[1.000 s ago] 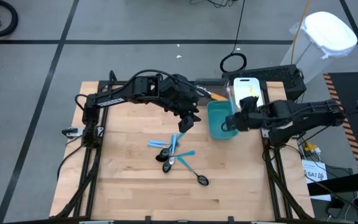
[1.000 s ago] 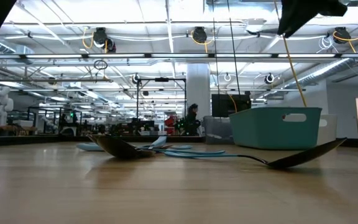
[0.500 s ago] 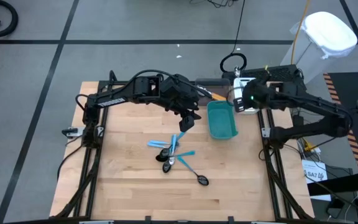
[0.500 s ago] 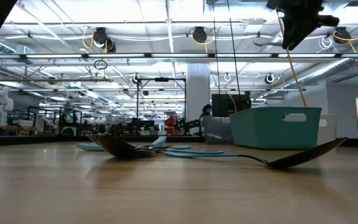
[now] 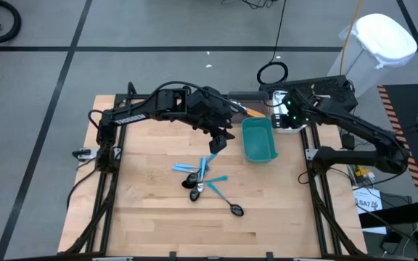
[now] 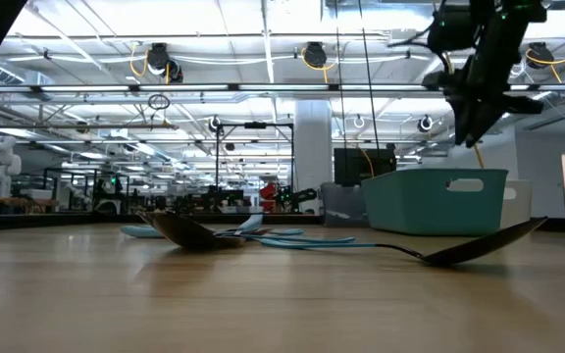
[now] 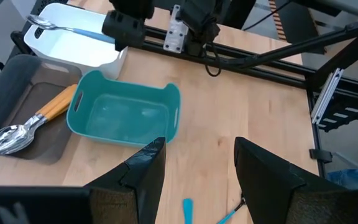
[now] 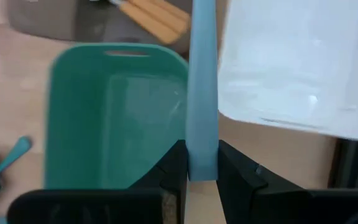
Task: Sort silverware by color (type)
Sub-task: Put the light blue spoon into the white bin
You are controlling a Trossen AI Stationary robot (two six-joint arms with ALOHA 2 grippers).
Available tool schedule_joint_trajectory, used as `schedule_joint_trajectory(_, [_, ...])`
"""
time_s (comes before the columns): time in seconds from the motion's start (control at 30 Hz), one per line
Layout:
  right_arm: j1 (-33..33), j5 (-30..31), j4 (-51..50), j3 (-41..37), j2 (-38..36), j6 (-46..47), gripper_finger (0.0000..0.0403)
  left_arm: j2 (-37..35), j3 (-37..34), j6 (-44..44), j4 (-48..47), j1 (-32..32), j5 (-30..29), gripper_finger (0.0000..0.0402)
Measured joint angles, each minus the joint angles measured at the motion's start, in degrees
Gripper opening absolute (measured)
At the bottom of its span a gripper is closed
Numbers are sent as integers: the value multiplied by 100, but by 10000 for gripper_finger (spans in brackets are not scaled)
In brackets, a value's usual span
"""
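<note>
While my right gripper (image 8: 194,167) pinches a light-blue handle (image 8: 202,87) by the white bin (image 5: 290,101) at upper right of the high view, my left gripper (image 7: 194,168) hangs open, empty, above the silverware pile (image 5: 203,180) at centre, teal bin (image 5: 259,141) beside.

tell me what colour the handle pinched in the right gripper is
Light blue. The handle held by the right gripper shows best in the right wrist view.

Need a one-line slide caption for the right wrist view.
Right gripper shut on a light-blue utensil handle, hovering between the teal bin and white bin.
</note>
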Motion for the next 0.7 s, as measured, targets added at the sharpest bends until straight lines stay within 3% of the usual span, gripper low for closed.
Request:
schedule_joint_trajectory(0.3, [-627, 138, 106, -123, 184, -175, 54, 0, 2, 108, 0, 2, 0, 188])
schedule_joint_trajectory(0.7, [-1108, 203, 84, -130, 1175, -1657, 54, 0, 2, 162, 2, 28, -2, 188])
